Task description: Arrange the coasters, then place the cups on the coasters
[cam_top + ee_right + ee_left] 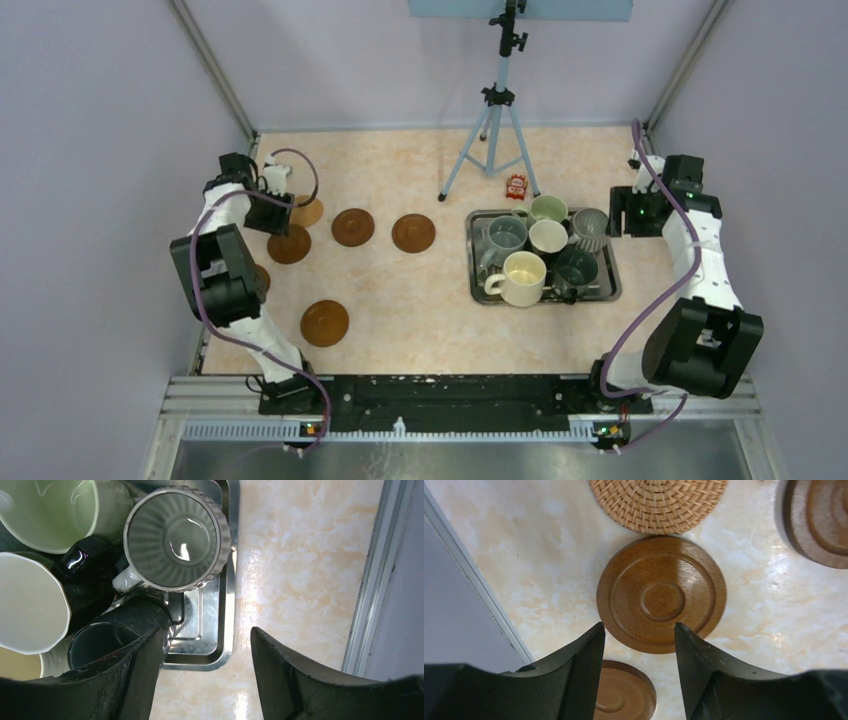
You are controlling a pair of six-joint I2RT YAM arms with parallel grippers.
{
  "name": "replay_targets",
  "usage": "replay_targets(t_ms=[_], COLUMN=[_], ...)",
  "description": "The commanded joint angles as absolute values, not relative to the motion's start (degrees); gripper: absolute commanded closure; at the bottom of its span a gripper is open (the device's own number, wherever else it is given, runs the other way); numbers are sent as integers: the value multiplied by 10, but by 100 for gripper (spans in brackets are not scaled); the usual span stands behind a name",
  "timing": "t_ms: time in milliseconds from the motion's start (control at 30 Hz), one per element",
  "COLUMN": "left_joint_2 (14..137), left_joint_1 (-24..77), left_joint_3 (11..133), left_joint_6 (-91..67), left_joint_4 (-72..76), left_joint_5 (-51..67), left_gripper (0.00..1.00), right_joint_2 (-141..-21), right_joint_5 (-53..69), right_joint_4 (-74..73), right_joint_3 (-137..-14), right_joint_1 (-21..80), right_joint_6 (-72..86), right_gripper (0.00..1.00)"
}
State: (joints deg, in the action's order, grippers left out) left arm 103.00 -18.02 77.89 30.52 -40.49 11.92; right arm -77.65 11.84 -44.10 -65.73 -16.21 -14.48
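6 cups (523, 272) crowd tray (610, 292), 1 coaster (265, 279) half hidden, left fingers (584, 675) and right fingers (142, 680) parted, empty

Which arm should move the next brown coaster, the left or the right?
Left. The left pincer, open, hangs right by a wooden coaster; the right pincer is far away by the tray of cups.

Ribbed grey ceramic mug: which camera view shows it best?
The right wrist view: it looks down into the ribbed grey ceramic mug, ribs and handle clear. The top external view shows it small, in the far right corner of the rectangular steel tray. The left wrist view lacks it.
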Motion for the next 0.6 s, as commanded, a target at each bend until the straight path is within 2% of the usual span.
replay_targets(t_ms=[0, 267, 567], left_joint_2=[1056, 1090, 1031], left_joint_1=[-186, -194, -240], left_joint_3=[769, 756, 675], left_joint_6=[327, 345, 393], left_joint_4=[-367, -348, -359], left_joint_5=[102, 89, 83], left_gripper=[41, 40, 46], right_joint_2=[-778, -794, -797], right_joint_5=[127, 126, 118], right_joint_4=[-422, -431, -431], right_joint_3=[-662, -674, -674], right_joint_1=[-166, -166, -166], right_joint_6=[-137, -142, -149], right_gripper=[36, 36, 36])
